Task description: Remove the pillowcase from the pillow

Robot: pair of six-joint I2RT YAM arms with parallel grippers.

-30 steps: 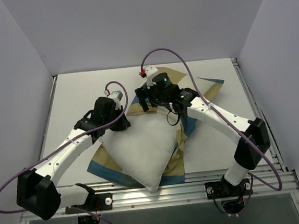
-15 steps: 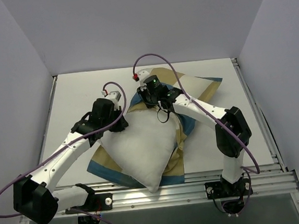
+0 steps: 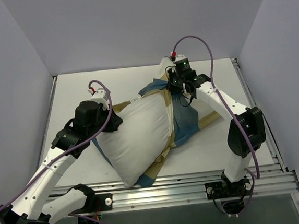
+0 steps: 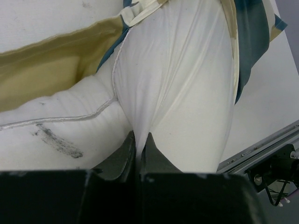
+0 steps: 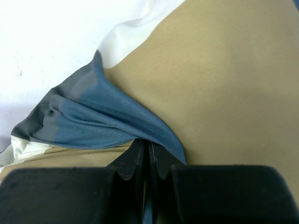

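On my left, the left fingers [image 4: 130,151] are clamped tight on a pinch of the white pillow [image 3: 138,136] at its left corner. The pillow lies plump in the middle of the surface [image 3: 74,95], set at a slant, and most of its white is bare. The pillowcase [image 3: 186,120] is gathered along the pillow's far and right sides, with a strip showing under its near end. On my right, the right fingers [image 5: 136,161] are pinched shut on a blue fold of the pillowcase near the far edge.
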